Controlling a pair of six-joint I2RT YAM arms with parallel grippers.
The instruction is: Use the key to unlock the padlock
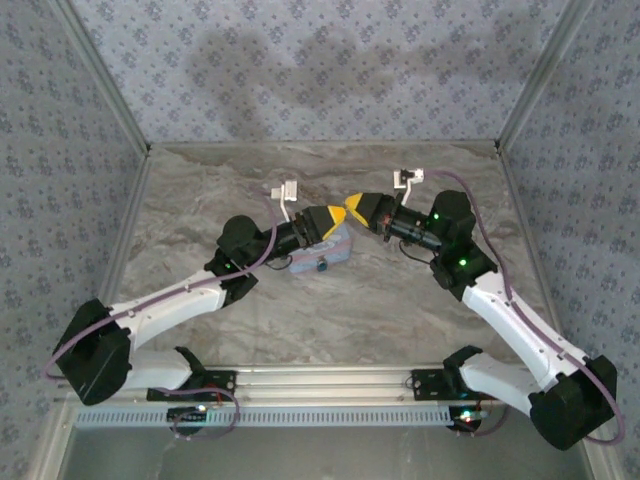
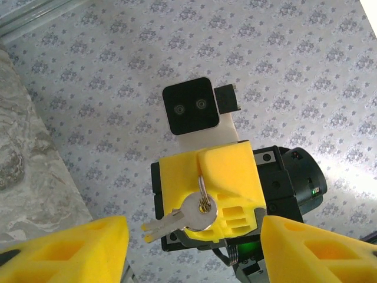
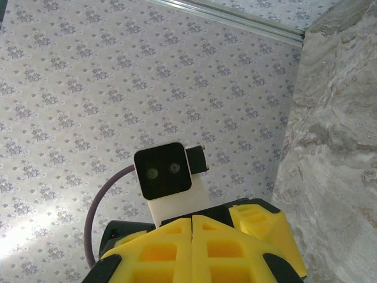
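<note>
The key hangs from the right gripper, which is pinched shut on its ring above the counter. It is not yet in the padlock on the near face of the tin, so inserting and turning look still to do. Both arms reach inward, tips nearly meeting, the left gripper spread wide over the tin.

left arm: stretched forward and to the right, elbow bent | left tool: fingers spread wide apart | right arm: stretched forward and to the left, elbow bent | right tool: fingers pressed together, pinching the ring of a key | tools: facing each other tip to tip, close; contact unclear
</note>
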